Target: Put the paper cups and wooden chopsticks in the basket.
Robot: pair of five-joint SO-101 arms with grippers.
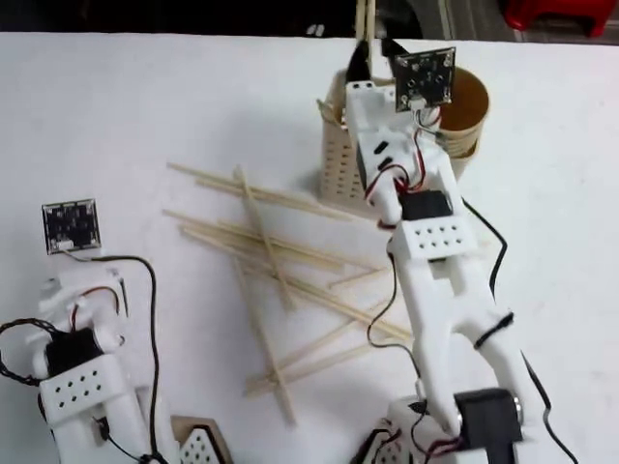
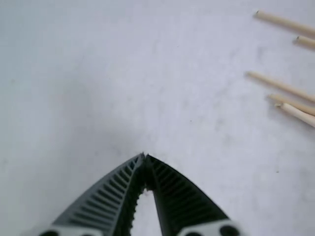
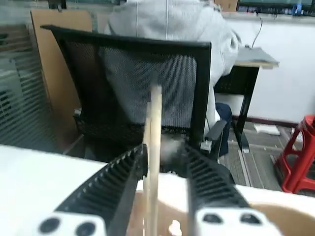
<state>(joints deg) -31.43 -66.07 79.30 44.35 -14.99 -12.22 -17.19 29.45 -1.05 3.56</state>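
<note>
Several wooden chopsticks [image 1: 280,253] lie crossed on the white table; their ends [image 2: 283,88] show in the left wrist view. A cream perforated basket [image 1: 338,159] stands at the back. Close beside it are stacked paper cups [image 1: 466,104], partly hidden by the right arm. My right gripper [image 1: 375,50] hovers over the basket, open. An upright chopstick [image 3: 155,123] stands between its fingers, against one of them and apart from the other; it also rises past the fingers as the chopstick [image 1: 365,19]. My left gripper [image 2: 145,157] is shut and empty over bare table near the left front.
The right arm [image 1: 435,280] stretches from the front edge across the table to the basket. A perforated piece with a brown edge [image 1: 203,443] sits at the front beside the left arm. Beyond the table's far edge are a black office chair [image 3: 147,73] and a red stool [image 3: 300,157].
</note>
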